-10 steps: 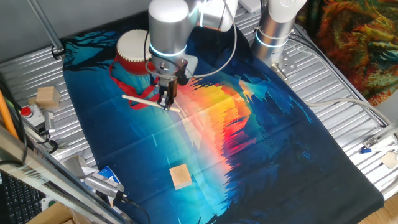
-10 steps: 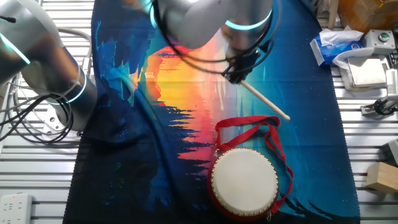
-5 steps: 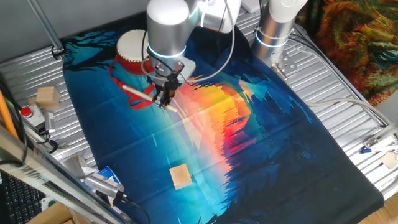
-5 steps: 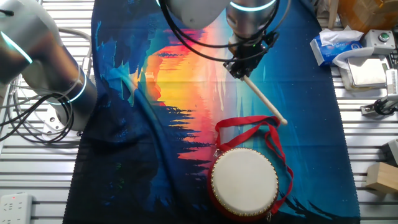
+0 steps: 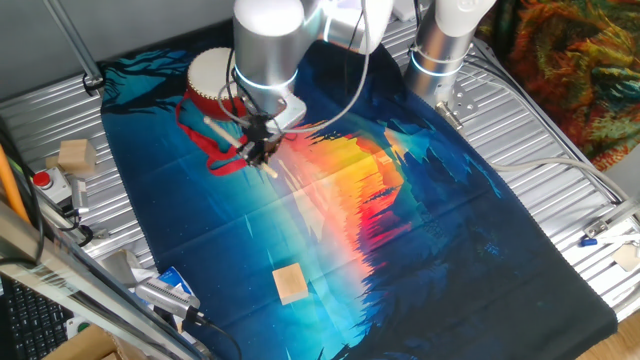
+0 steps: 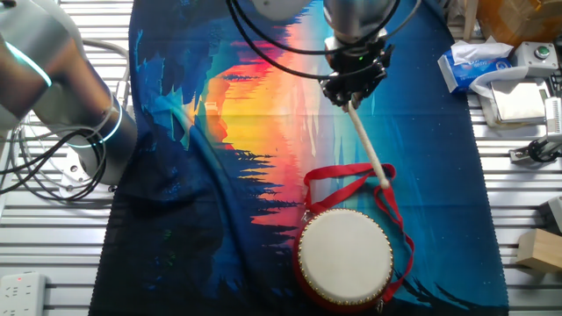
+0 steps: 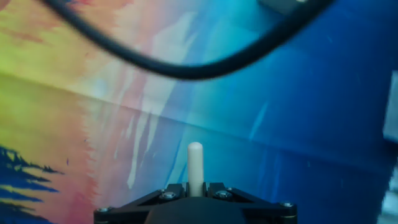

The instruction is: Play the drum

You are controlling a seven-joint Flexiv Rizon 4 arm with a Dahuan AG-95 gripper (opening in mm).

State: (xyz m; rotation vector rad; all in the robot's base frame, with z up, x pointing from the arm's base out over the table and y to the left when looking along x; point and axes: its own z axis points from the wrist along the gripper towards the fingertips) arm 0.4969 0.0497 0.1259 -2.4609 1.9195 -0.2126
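The drum (image 6: 344,257) has red sides, a cream-white head and a loose red ribbon strap (image 6: 351,184); it stands on the colourful cloth and shows in both fixed views (image 5: 212,72), partly behind the arm in one. My gripper (image 6: 353,95) is shut on a pale wooden drumstick (image 6: 370,147), whose far tip hangs over the ribbon, short of the drum head. In one fixed view the gripper (image 5: 256,148) holds the drumstick (image 5: 222,131) just in front of the drum. In the hand view the short end of the drumstick (image 7: 195,165) sticks out between the closed jaws.
A tan wooden block (image 5: 289,283) lies on the cloth (image 5: 420,230) near its front edge. Another wooden block (image 5: 75,155) sits off the cloth at the left. A second arm's base (image 5: 440,50) stands at the back. Boxes and tissues (image 6: 492,66) lie beside the cloth.
The gripper has turned, swinging the drumstick's far tip toward the drum and over the ribbon. The drum has not moved.
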